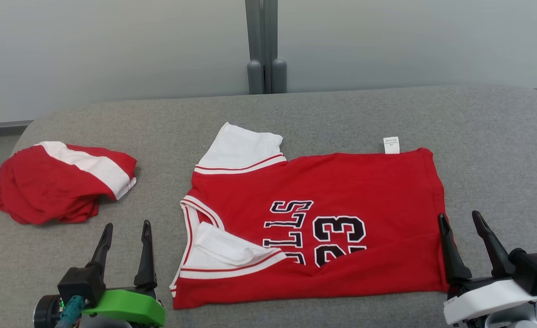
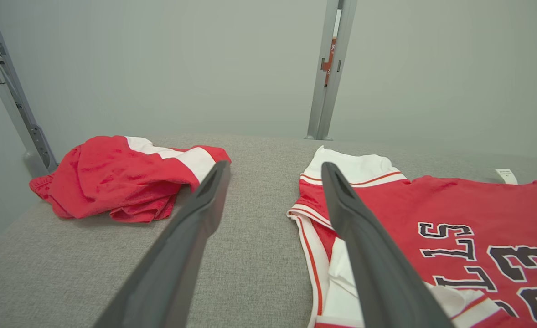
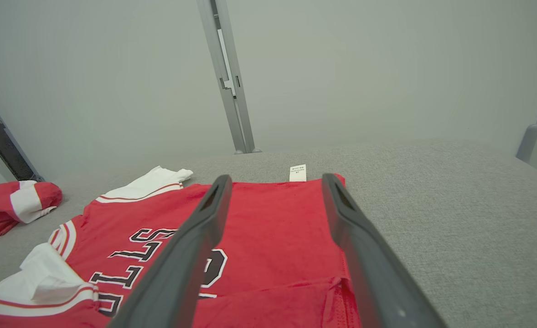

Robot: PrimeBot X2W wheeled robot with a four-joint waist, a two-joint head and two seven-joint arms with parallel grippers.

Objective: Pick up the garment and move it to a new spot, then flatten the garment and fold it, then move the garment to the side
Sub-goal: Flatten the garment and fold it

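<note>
You have the jersey (image 1: 323, 218) in the middle of the grey table (image 1: 341, 109). It lies flat, with the collar to the left and the hem to the right. Its near long side is folded over towards the far side, and this fold cuts through the number 23 and the black letters. One white sleeve (image 1: 241, 146) lies open at the far left corner. The other sleeve (image 1: 223, 249) lies folded on the red cloth, near the collar. A small white label (image 1: 391, 145) sticks out at the far edge.

Your left gripper (image 1: 127, 224) is at the near left, over bare table, between the jersey and a crumpled red and white bundle (image 1: 59, 182) that lies further left. Its fingers stand wide apart and hold nothing.

Your right gripper (image 1: 459, 215) is at the near right, at the hem. Its fingers are also wide apart and empty. In the head view its left finger overlaps the hem edge and the other finger is over bare table. It does not touch the cloth.
</note>
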